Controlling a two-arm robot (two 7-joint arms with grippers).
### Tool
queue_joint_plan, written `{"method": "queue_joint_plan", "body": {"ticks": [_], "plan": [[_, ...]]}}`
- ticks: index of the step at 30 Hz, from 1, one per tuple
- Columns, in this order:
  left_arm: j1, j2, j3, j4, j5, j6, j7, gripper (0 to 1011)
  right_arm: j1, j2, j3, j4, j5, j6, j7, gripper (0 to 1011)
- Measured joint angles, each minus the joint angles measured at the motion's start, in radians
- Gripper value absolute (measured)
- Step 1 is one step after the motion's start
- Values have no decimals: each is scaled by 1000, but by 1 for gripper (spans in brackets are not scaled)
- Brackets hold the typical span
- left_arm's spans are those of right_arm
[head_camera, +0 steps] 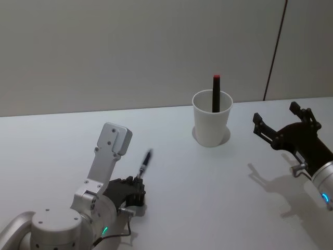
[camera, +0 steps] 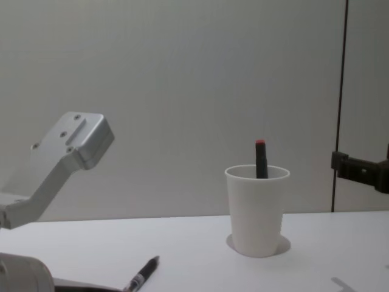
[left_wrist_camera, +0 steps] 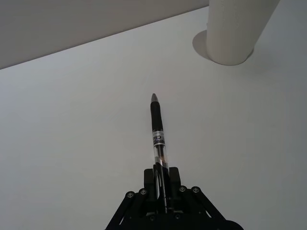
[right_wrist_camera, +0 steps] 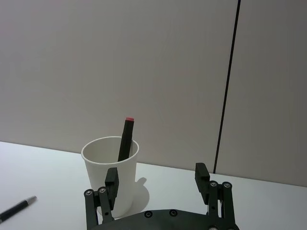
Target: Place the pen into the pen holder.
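1. Black left gripper point(head_camera: 136, 191), low over the near left of the worktop point(head_camera: 208, 203), is clamped on the pen point(head_camera: 145, 163), which slants toward the cup point(head_camera: 210, 127).
2. The right gripper point(head_camera: 278, 117) hovers right of the cup, jaws spread wide.
3. The cup stands mid-worktop with a red-capped pen point(head_camera: 216, 94) inside.
4. The worktop is plain white. The wall point(head_camera: 130, 47) behind is grey, with a dark vertical seam point(head_camera: 276, 47) at right.

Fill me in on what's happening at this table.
The left gripper is shut on a black pen, held low near the table with its tip pointing toward the white paper cup. The cup stands upright with a red-topped pen already in it. The right gripper hovers open beside the cup, holding nothing.
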Motion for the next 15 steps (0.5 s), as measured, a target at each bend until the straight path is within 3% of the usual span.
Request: {"method": "queue_joint_plan", "body": {"ticks": [3, 15], "plan": [[0, 0, 0, 0, 0, 0, 0, 166, 0, 0, 0, 0, 0, 0, 0, 1001], [0, -1, 0, 0, 1, 1, 0, 167, 0, 0, 0, 0, 0, 0, 0, 1001]]}}
